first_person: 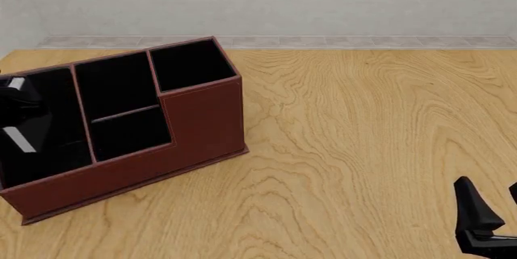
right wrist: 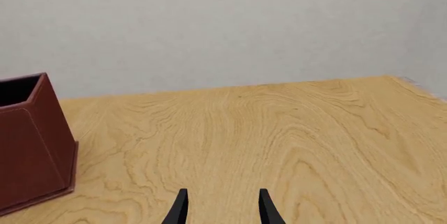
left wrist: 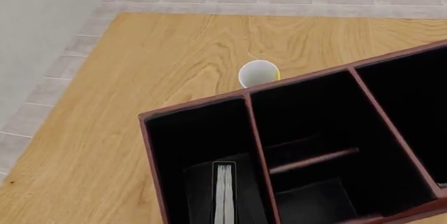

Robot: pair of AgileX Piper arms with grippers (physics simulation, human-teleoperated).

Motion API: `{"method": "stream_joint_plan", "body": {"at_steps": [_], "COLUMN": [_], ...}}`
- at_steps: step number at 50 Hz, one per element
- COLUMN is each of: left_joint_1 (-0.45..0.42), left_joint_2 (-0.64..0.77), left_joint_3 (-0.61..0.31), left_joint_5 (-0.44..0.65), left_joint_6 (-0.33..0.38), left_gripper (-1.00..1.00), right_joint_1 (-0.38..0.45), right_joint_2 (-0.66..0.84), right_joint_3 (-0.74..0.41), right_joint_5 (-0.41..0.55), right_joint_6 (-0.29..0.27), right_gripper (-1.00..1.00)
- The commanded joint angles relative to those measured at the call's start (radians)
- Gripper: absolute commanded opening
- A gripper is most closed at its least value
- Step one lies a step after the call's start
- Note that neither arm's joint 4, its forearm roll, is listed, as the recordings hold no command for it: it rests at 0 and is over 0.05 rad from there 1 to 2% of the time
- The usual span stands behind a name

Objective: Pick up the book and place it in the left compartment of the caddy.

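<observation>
The reddish-brown caddy (first_person: 202,120) stands at the table's left, its black interior facing up. My left gripper (first_person: 18,98) hangs over the left compartment (first_person: 48,132) at the frame's edge. The book (first_person: 18,140) is between its fingers, down inside that compartment, showing as a tilted white strip. In the left wrist view the book (left wrist: 223,192) stands on edge, white pages toward the camera, inside the left compartment (left wrist: 188,140). My fingers are lost against the black lining. My right gripper (first_person: 491,204) rests open near the front right corner, holding nothing; it shows open in the right wrist view too (right wrist: 223,208).
A small white round object (left wrist: 258,73) sits on the table just behind the caddy's rim (left wrist: 196,106). The shelf-split middle section (first_person: 121,108) and a small square end section (first_person: 190,62) lie to the right of the book. The caddy's end wall (right wrist: 28,145) is far from my right gripper.
</observation>
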Motion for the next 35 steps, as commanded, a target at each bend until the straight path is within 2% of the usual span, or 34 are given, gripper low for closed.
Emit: {"method": "stream_joint_plan", "body": {"at_steps": [1,35], "left_joint_1": [0.0,0.003], "left_joint_2": [0.029,0.106], "left_joint_3": [0.003,0.041], "left_joint_5": [-0.036,-0.11], "left_joint_6": [0.014,0.013], "left_gripper": [-1.0,-1.0], "right_joint_1": [-0.002,-0.009], "right_joint_2": [-0.005,-0.029], "right_joint_3": [0.0,0.0], "right_joint_5": [0.002,0.02], "right_joint_6": [0.005,0.01], "right_gripper": [1.0,1.0]}}
